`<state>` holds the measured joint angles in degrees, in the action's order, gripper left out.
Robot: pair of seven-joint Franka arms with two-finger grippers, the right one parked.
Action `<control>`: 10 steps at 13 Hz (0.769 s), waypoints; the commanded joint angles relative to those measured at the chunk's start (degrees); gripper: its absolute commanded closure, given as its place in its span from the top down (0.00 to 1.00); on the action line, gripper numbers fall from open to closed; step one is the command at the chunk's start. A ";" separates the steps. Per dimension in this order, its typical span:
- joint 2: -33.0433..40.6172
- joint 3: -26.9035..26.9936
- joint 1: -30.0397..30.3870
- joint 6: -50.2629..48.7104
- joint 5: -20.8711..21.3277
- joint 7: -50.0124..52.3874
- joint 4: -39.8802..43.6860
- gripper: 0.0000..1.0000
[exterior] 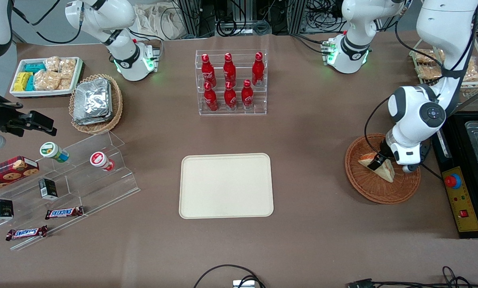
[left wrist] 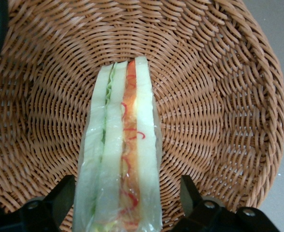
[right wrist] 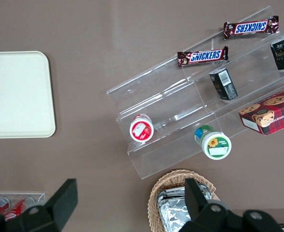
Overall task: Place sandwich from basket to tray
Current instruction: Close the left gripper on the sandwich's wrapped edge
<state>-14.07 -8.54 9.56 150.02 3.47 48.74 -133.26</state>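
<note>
The sandwich [exterior: 386, 170], a pale bread wedge in clear wrap with orange-red and green filling, lies in the round brown wicker basket [exterior: 367, 193] toward the working arm's end of the table. My left gripper [exterior: 377, 161] is down in the basket, open, with one black finger on each side of the sandwich. In the left wrist view the sandwich [left wrist: 122, 159] stands edge-up between the fingers [left wrist: 61, 195] over the basket's weave [left wrist: 219, 111]; a small gap shows at one finger. The cream-beige tray [exterior: 226, 186] lies flat at the table's middle, also in the right wrist view [right wrist: 16, 94].
A clear rack of red bottles [exterior: 231, 82] stands farther from the camera than the tray. A yellow control box with a red button [exterior: 453, 181] sits beside the basket. A tan basket of foil packs [exterior: 95, 102], a white snack tray [exterior: 45, 76] and a clear stepped shelf [exterior: 75, 176] lie toward the parked arm's end.
</note>
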 commanded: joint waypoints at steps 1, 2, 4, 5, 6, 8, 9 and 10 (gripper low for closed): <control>0.19 0.11 0.28 1.24 0.40 0.31 -0.43 0.47; 0.19 0.11 0.28 1.16 0.66 -0.04 -0.43 0.37; 0.36 0.11 0.20 1.07 0.84 -0.83 -0.43 0.23; 0.80 0.11 0.20 0.54 0.84 -2.40 -0.43 0.19; 1.50 0.02 0.20 -0.24 0.84 -4.16 -0.34 0.17; 3.77 -0.07 -0.24 -1.57 0.84 -8.64 -0.34 0.17; 4.92 -0.16 -0.33 -3.48 0.84 -11.79 -0.16 0.17; 5.80 -0.24 -0.33 -5.94 0.84 -16.69 0.19 0.17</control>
<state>-12.03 -8.65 9.46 148.37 3.86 38.10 -132.90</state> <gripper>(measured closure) 0.767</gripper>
